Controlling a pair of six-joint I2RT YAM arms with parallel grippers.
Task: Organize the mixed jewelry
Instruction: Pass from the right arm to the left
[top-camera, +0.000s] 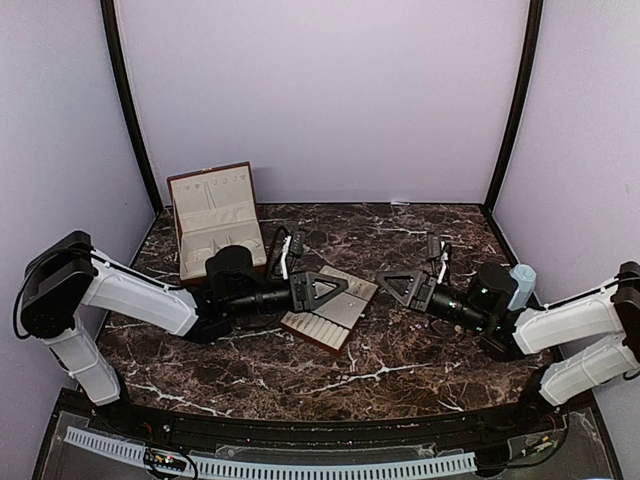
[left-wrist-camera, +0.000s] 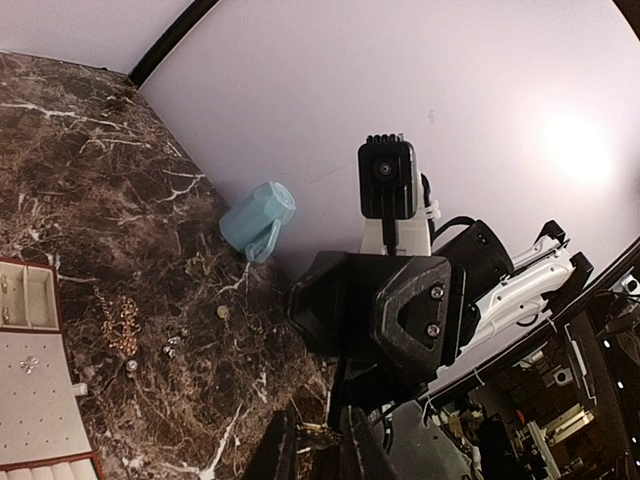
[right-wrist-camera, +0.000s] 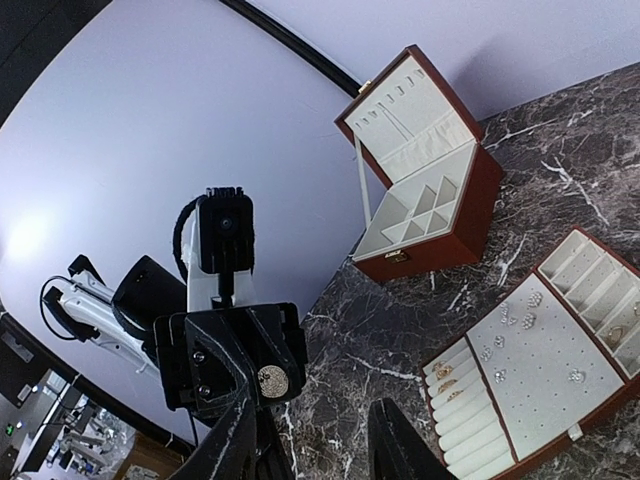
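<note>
As the jewelry (left-wrist-camera: 125, 325) lies lower left in the left wrist view, just beside the tray (left-wrist-camera: 45, 410), the left gripper (left-wrist-camera: 318, 455) points past it. Whether its narrow jaws hold anything cannot be told, while the right gripper (right-wrist-camera: 315, 445) is partly open.

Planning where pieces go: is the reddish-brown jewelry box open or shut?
Open. The box has its lid standing raised, exposing cream-lined divided compartments.

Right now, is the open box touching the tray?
Apart. The right wrist view shows a strip of bare marble between the box and the tray.
</note>
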